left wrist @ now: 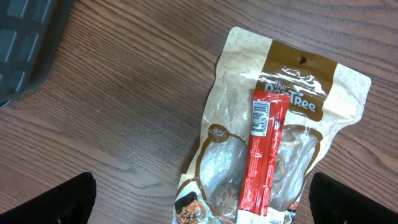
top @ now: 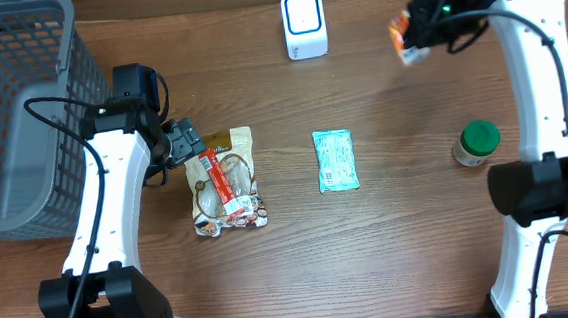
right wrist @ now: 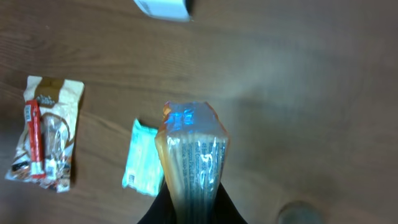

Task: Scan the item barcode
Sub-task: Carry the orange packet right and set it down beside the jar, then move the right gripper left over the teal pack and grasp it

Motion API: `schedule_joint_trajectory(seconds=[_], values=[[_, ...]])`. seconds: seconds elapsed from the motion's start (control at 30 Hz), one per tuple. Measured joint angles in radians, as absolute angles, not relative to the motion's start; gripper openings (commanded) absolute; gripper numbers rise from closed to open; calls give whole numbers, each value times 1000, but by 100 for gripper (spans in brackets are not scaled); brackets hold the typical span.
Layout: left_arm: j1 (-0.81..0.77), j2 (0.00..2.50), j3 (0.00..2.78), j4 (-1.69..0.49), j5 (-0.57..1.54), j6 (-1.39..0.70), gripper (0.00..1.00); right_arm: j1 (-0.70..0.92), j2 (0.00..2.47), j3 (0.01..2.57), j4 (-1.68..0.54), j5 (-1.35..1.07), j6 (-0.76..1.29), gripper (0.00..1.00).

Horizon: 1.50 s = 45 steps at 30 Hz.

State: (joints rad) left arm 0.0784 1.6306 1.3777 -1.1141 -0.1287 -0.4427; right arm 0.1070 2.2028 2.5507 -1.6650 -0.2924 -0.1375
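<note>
Overhead and wrist views of the table (top: 400, 241) at one moment. Right gripper (top: 419, 29) was closed on a packet (top: 405, 38) with an orange top and a clear body, held above the wood at the far right. The packet hung to the right of the white scanner (top: 305, 24), apart from it. In the right wrist view the packet (right wrist: 191, 155) stood up from between the dark fingers (right wrist: 155, 214), its print too blurred to show a barcode.

Left gripper (top: 185, 144) was fully open and held nothing. It sat at the upper left corner of a tan pouch (top: 234, 183) lying flat on the table. A red stick (top: 215, 179) lay lengthwise on the pouch. In the left wrist view the two fingertips (left wrist: 56, 202) stood well apart at the lower corners, and a barcode (left wrist: 262, 118) showed at the stick's upper end.

A teal sachet (top: 335, 159) lay flat near the table's middle, between the pouch and a green-lidded jar (top: 477, 143), which stood upright at the right. A grey basket (top: 10, 108) filled the left edge.
</note>
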Motion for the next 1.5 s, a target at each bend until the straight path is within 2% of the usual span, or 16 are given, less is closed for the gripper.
schedule_joint_trajectory(seconds=[0.33, 0.57, 0.93, 1.1, 1.13, 1.3, 1.37, 1.4, 1.5], values=[[78, 1631, 1378, -1113, -129, -443, 100, -14, 2209, 2496, -1694, -405, -86, 4], [78, 1631, 1378, -1114, -129, -443, 100, -4, 2209, 2231, -1679, -426, -92, 4], [78, 1631, 1378, -1114, -129, -443, 100, 0, 2209, 1892, -1452, -433, -119, 5], [78, 1631, 1378, -1114, -129, -443, 100, 0, 2210, 1836, -1391, -437, -123, 16], [78, 1631, 1378, -1114, -129, -443, 100, 0, 2209, 1836, -1390, -438, -123, 21], [78, 1631, 1378, -1114, -129, -443, 100, 0, 2209, 1836, -1381, -439, -123, 78], [78, 1631, 1378, -1114, -129, -443, 100, 0, 2209, 1836, -1381, -435, -125, 95], [78, 1631, 1378, -1114, -129, -443, 100, 0, 2209, 1836, -1381, -431, -125, 100], [78, 1631, 1378, -1114, -129, -443, 100, 0, 2209, 1836, -1376, -421, -125, 100]])
